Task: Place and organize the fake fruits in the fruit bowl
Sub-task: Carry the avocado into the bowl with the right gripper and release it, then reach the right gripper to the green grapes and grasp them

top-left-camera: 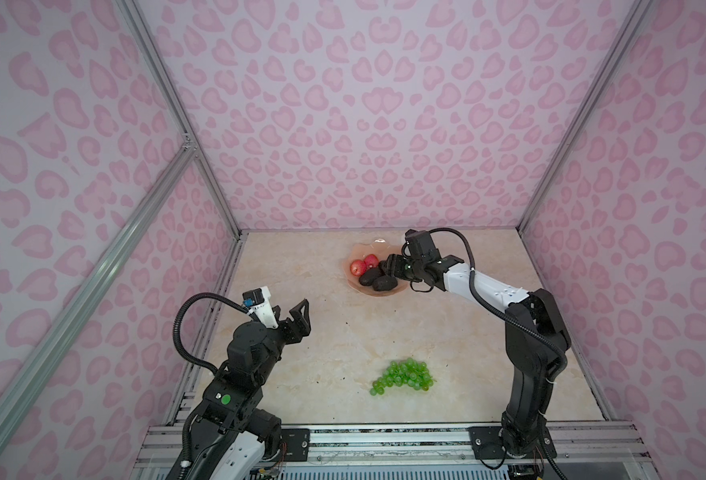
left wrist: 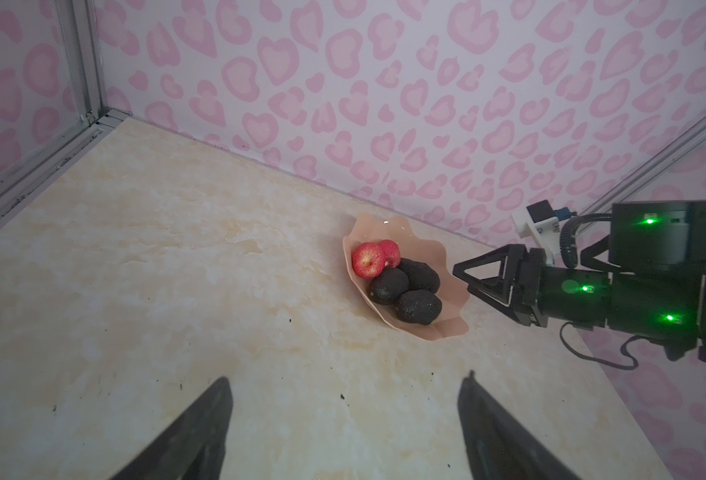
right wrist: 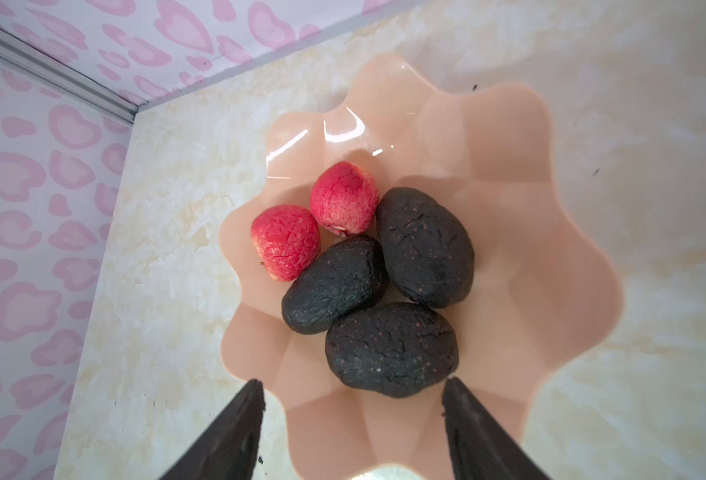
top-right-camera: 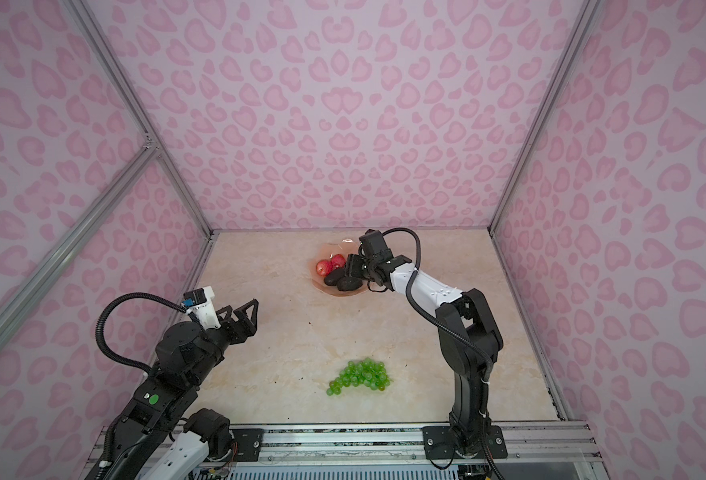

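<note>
Right tool is hovering over the near side of the fruit bowl, jaws standing apart and gripping nothing. Its tips are flanking the nearest avocado from above.

Left tool is waiting above the bench, jaws also apart and empty, well apart from the bowl.

Contents: three avocados are lying clustered and touching in the bowl's middle. Two round red fruits are resting side by side against them on the wall side. The bowl's other half is lying bare.

Outstanding item: the grapes are lying on the bench near the front rail, well apart from the bowl, between the two arms.

Assessment: five of six fruits are sitting in place; the step in hand appears to be clearing the bowl and fetching the grapes.

Recommendations:
- The right tool is best leaving straight upward, clearing the wavy rim without nudging the avocado beneath.
- The bunch is likely limp, so gripping its thick end is advisable.
- The bare half of the bowl is offering the obvious landing place.
</note>
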Controlling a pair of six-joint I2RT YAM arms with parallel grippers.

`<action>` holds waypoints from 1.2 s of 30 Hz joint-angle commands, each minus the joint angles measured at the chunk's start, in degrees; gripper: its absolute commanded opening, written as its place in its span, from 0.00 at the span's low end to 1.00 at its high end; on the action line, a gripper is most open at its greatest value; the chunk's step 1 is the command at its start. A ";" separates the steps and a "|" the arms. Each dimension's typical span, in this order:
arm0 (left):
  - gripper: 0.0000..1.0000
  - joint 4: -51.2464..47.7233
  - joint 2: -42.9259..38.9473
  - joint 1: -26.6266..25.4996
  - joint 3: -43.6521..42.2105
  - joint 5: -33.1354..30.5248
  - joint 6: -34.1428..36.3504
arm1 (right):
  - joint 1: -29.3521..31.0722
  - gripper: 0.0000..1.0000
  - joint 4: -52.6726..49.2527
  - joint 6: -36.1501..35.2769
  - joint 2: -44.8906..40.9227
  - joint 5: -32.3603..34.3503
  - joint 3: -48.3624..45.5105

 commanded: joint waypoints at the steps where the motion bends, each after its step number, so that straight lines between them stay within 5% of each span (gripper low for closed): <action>1: 0.86 1.71 0.50 0.12 1.37 -0.39 1.15 | 2.47 0.72 -4.91 -8.29 -5.12 4.53 -4.39; 8: 0.86 2.51 1.50 0.07 1.52 -0.11 1.70 | 10.57 0.90 -5.56 -19.04 -24.89 5.61 -27.39; 15: 0.86 2.80 2.11 0.09 1.78 1.33 1.62 | 18.12 0.92 -2.23 -15.41 -35.66 3.22 -42.44; 27: 0.86 1.33 0.18 0.09 2.13 1.59 1.58 | 24.44 0.89 8.63 -8.83 -32.54 2.48 -54.05; 31: 0.86 1.11 -0.27 0.09 2.26 1.62 1.35 | 24.65 0.82 11.26 -8.38 -28.71 3.21 -55.17; 36: 0.86 0.80 -0.52 0.09 2.56 1.59 1.35 | 25.01 0.47 13.09 -7.93 -26.51 3.80 -54.66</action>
